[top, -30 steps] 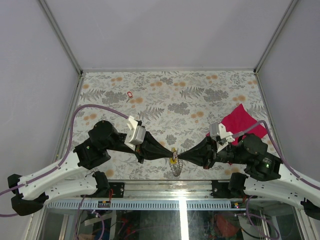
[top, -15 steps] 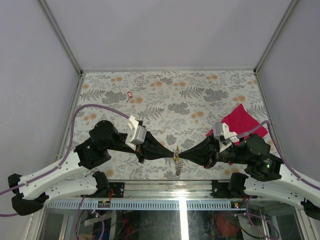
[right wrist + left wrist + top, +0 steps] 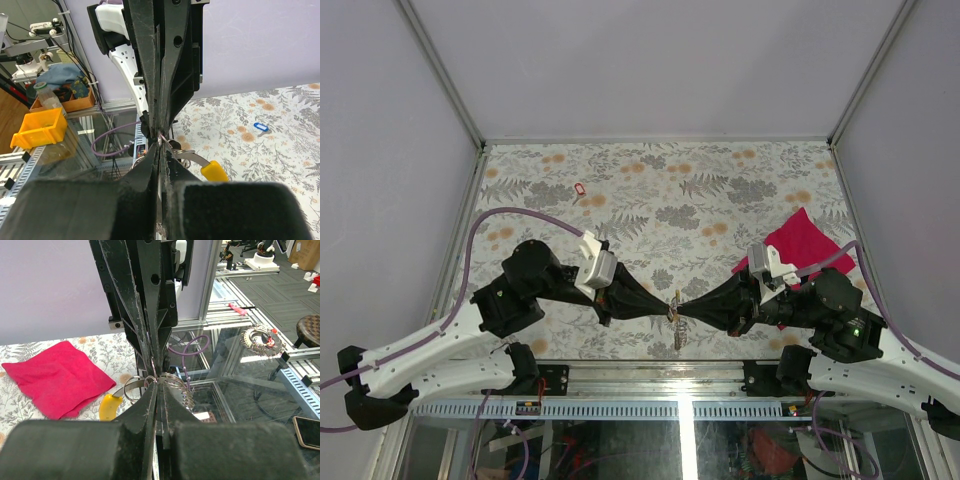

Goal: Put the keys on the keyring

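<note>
Top external view shows the two arms meeting nose to nose over the near edge of the table [image 3: 740, 185]. The left pincer [image 3: 664, 309] and the right pincer [image 3: 685, 312] are almost touching. Between them hangs the keyring [image 3: 674, 322], up in the air and not lying on the table.

Both pincers are squeezed tight on the thin wire of the keyring, one from each side. In the left wrist view the silver loops poke out just above the closed fingertips [image 3: 150, 405]. A yellow piece [image 3: 109, 407] hangs from the ring toward the back of the table.

The red key [image 3: 580, 188] lies far away at the back of the table. The blue key [image 3: 260, 127] lies on the table too, well apart from the ring. No key is on the ring yet (as far as I can see). A pink cloth [image 3: 805, 245] lies near the right arm.

I think the ring is light, hard and springy. It is also smooth, so it could slip or twist. It is best to pinch it flat across the wire. The keys are tiny and light, so grab them by the plastic head.
</note>
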